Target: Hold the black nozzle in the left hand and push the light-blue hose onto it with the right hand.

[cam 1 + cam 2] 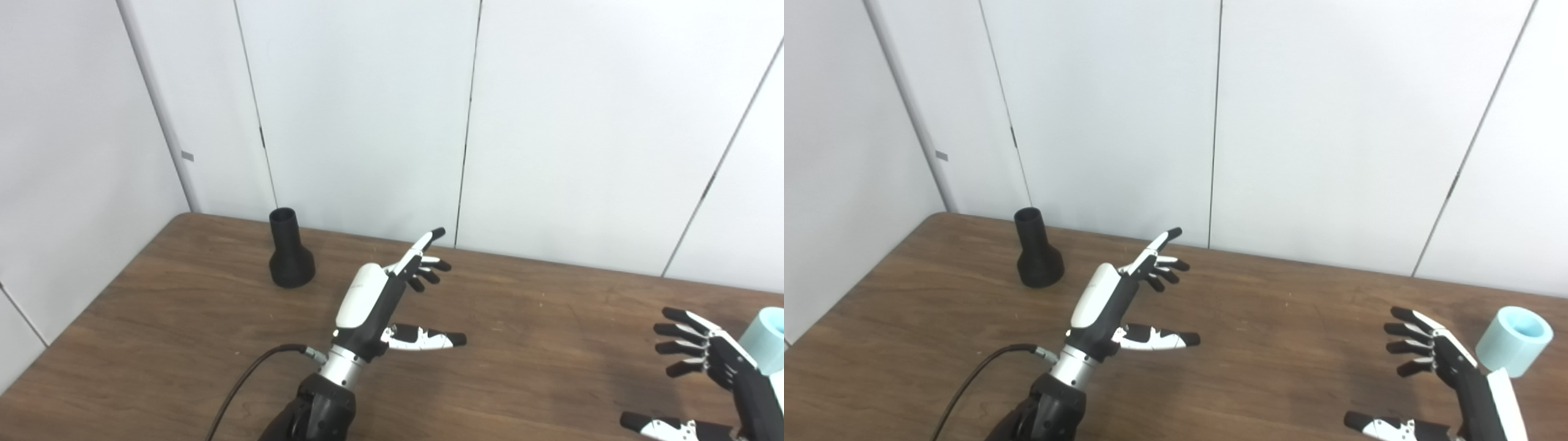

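With both the left hand (380,300) and right hand (1445,367) spread empty, the stiff-looking, likely light nozzle (290,250) stands far-left on the bench (520,318), best gripped at its neck, the hose (1516,340) far-right.

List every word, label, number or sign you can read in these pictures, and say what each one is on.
No text can be read anywhere.
Small grey tag on the wall panel: too small to tell whether it carries any writing.
Black nozzle: no marking visible.
Light-blue hose: no marking visible.
Left hand and right hand: plain white and black shells, no lettering that shows.
Wooden table: bare grain only.
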{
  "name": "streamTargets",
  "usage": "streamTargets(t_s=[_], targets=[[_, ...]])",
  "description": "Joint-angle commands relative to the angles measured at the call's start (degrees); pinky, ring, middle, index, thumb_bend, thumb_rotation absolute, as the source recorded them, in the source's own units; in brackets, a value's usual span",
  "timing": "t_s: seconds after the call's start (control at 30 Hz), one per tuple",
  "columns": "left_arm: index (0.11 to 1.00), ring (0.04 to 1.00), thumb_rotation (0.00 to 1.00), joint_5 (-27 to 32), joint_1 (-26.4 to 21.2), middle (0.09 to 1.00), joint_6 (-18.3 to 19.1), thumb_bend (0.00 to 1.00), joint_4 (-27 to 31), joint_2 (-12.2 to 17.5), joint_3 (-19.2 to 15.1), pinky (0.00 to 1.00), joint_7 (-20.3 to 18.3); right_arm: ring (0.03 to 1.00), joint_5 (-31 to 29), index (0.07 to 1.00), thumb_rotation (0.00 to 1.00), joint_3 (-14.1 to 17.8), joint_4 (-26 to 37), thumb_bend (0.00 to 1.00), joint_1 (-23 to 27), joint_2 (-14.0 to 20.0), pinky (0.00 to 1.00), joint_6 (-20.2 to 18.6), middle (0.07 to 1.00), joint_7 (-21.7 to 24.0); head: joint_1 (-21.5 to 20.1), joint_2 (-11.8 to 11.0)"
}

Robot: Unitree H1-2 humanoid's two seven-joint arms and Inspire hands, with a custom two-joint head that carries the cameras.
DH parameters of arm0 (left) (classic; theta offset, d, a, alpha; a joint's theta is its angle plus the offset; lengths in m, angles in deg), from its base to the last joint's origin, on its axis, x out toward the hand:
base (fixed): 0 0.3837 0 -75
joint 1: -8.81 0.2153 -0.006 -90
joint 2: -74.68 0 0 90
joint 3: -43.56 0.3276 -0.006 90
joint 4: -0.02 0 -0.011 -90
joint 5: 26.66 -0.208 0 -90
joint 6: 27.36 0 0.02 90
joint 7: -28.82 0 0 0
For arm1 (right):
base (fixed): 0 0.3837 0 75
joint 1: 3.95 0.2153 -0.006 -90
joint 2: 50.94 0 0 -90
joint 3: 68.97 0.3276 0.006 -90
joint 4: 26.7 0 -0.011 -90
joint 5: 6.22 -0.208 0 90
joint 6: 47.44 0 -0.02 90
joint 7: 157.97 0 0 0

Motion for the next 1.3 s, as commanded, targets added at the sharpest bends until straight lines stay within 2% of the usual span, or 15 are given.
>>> streamTargets(t_s=[0.0,0.07,0.33,0.5,0.6,0.67,0.77,0.87,0.93,1.1,1.27], targets=[[0.825,0.632,0.23,-0.9,-1.45,0.708,-0.82,0.74,2.75,0.85,-1.23,0.51,0.56,0.655,-0.31,0.79,0.0,0.43,1.12,0.78,1.47,0.36,0.51,2.06,0.731,-0.59,0.36,-0.03],[0.791,0.632,0.21,-1.05,-1.6,0.707,-0.32,0.75,3.61,1.77,-2.21,0.54,-0.12,0.655,-0.05,0.79,0.0,0.4,1.0,0.78,1.58,0.33,0.51,2.09,0.731,-0.7,0.69,-0.17],[0.781,0.654,0.19,-1.4,-3.05,0.722,3.37,0.75,8.39,6.94,-6.28,0.55,-5.18,0.657,-0.34,0.788,0.0,0.7,0.22,0.78,2.02,0.59,0.5,2.65,0.73,-0.92,1.34,-0.66],[0.795,0.686,0.18,-3.09,-4.53,0.744,8.94,0.75,13.01,12.83,-9.58,0.57,-10.84,0.654,-0.41,0.782,0.0,0.85,-0.5,0.78,2.36,0.69,0.5,3.24,0.731,-1.24,1.77,-0.96],[0.816,0.713,0.2,-3.73,-5.36,0.769,10.29,0.74,12.47,15.81,-11.45,0.58,-12.11,0.651,-0.44,0.78,0.0,0.87,-1.19,0.78,2.55,0.68,0.5,3.68,0.73,-1.34,1.82,-1.32],[0.826,0.72,0.22,-3.34,-6.16,0.781,10.1,0.74,10.31,17.39,-12.65,0.57,-11.75,0.65,-0.53,0.78,0.0,0.84,-1.5,0.77,2.69,0.61,0.5,3.77,0.73,-1.29,1.93,-1.54],[0.847,0.723,0.27,-3.48,-8.0,0.796,8.03,0.75,4.84,18.8,-14.24,0.55,-8.38,0.643,-0.66,0.78,0.0,0.78,-1.88,0.77,2.79,0.53,0.49,4.04,0.728,-1.25,2.28,-1.77],[0.864,0.748,0.3,-4.72,-9.92,0.806,6.52,0.75,0.73,19.49,-14.74,0.58,-5.03,0.64,-1.06,0.78,0.0,0.94,-2.21,0.77,2.82,0.76,0.49,4.45,0.726,-1.16,2.85,-2.15],[0.864,0.763,0.3,-5.44,-11.1,0.809,6.69,0.75,-0.39,20.54,-14.54,0.62,-4.79,0.639,-1.31,0.78,0.0,1.11,-2.49,0.77,2.85,0.95,0.49,4.67,0.724,-1.15,3.34,-2.27],[0.835,0.778,0.27,-8.07,-12.43,0.805,11.32,0.75,2.52,21.68,-15.63,0.69,-5.4,0.637,-1.99,0.78,0.0,1.33,-2.98,0.76,2.88,1.04,0.48,5.16,0.722,-1.15,3.3,-2.31],[0.875,0.842,0.29,-8.82,-12.59,0.863,16.93,0.79,2.22,20.8,-16.99,0.75,-5.32,0.639,-1.87,0.781,0.0,1.26,-3.27,0.76,3.03,0.93,0.48,5.3,0.724,-1.26,3.18,-2.13]])
